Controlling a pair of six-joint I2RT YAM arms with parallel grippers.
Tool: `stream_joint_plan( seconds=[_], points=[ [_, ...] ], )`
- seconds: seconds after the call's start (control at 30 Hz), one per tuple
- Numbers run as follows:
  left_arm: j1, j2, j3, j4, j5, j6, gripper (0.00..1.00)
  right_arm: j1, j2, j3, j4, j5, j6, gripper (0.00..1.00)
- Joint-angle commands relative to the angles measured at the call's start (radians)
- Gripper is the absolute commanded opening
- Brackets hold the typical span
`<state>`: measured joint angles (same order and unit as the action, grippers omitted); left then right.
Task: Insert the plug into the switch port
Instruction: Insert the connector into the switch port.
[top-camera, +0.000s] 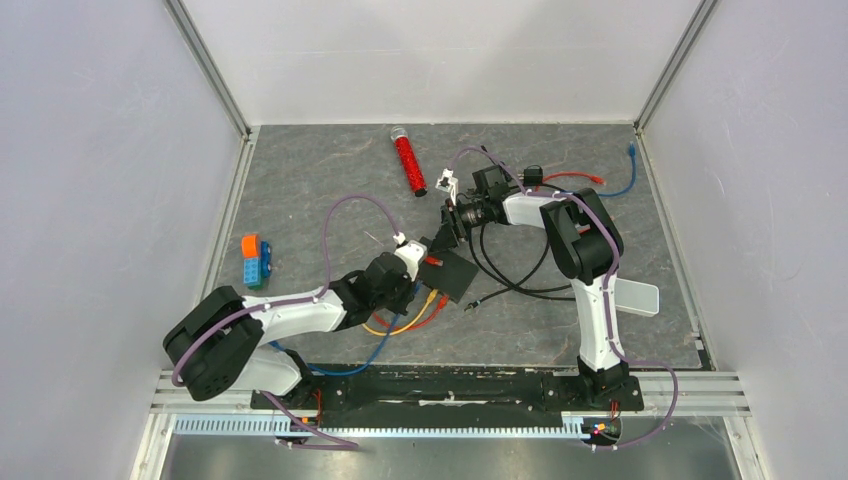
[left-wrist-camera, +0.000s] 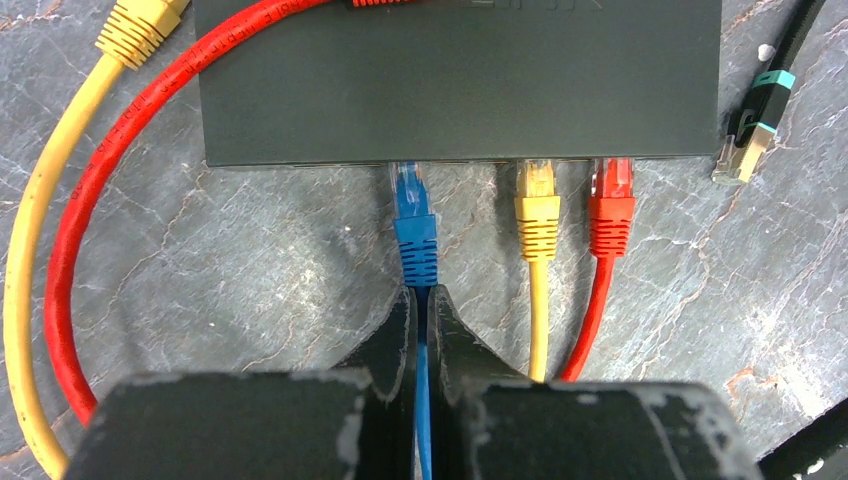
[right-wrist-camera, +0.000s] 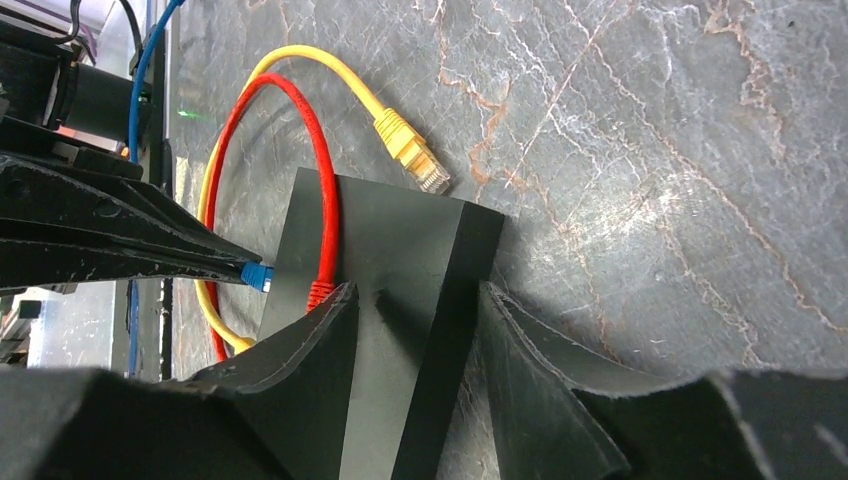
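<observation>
The left claw (left-wrist-camera: 422, 295) is pressed together on a blue cable (left-wrist-camera: 421, 400), pinching it just behind the blue plug (left-wrist-camera: 413, 215). The plug's clear tip sits at the mouth of a port (left-wrist-camera: 405, 164) in the near long edge of the switch (left-wrist-camera: 460, 80), a flat black box. How deep the tip goes cannot be told, but the plug stands slightly further out than its neighbours. To its right along the same edge, a yellow plug (left-wrist-camera: 537, 205) and a red plug (left-wrist-camera: 611, 205) sit in their ports, with a gap between blue and yellow.

The right claw (right-wrist-camera: 418, 290) is half spread and straddles the far end of the switch, one finger on each side. A loose yellow plug (right-wrist-camera: 410, 150) lies just beyond that end.

The switch lies near the middle of the grey surface (top-camera: 300, 180), slightly toward the near edge. A red tube (top-camera: 408, 160) lies near the far edge. Orange and blue blocks (top-camera: 255, 260) sit by the left edge.
</observation>
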<state>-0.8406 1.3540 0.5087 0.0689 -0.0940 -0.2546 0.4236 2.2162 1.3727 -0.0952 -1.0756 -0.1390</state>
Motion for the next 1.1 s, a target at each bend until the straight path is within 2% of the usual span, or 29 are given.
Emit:
stream_joint_plan(
  seconds=[0.0, 0.23, 0.37, 0.5, 0.8, 0.93, 1.07],
  points=[
    [0.005, -0.038, -0.009, 0.095, -0.018, 0.039, 0.02, 0.020, 0.054, -0.004, -0.107, 0.012, -0.030, 0.50],
    [0.005, 0.008, -0.004, 0.121, -0.021, 0.030, 0.02, 0.028, 0.055, -0.009, -0.131, 0.012, -0.047, 0.50],
    [0.005, 0.058, 0.020, 0.120, -0.040, 0.015, 0.02, 0.044, 0.036, -0.080, -0.127, 0.007, -0.044, 0.49],
    [0.005, 0.098, 0.031, 0.144, -0.058, 0.001, 0.02, 0.049, 0.004, -0.192, -0.012, -0.019, 0.024, 0.48],
    [0.005, 0.161, 0.078, 0.184, -0.112, -0.028, 0.02, 0.083, -0.030, -0.315, 0.131, -0.016, 0.137, 0.46],
    [0.005, 0.203, 0.134, 0.176, -0.167, -0.028, 0.02, 0.092, -0.063, -0.440, 0.318, -0.019, 0.295, 0.46],
    [0.006, 0.217, 0.172, 0.167, -0.250, -0.034, 0.02, 0.100, -0.059, -0.489, 0.346, -0.003, 0.313, 0.45]
  ],
)
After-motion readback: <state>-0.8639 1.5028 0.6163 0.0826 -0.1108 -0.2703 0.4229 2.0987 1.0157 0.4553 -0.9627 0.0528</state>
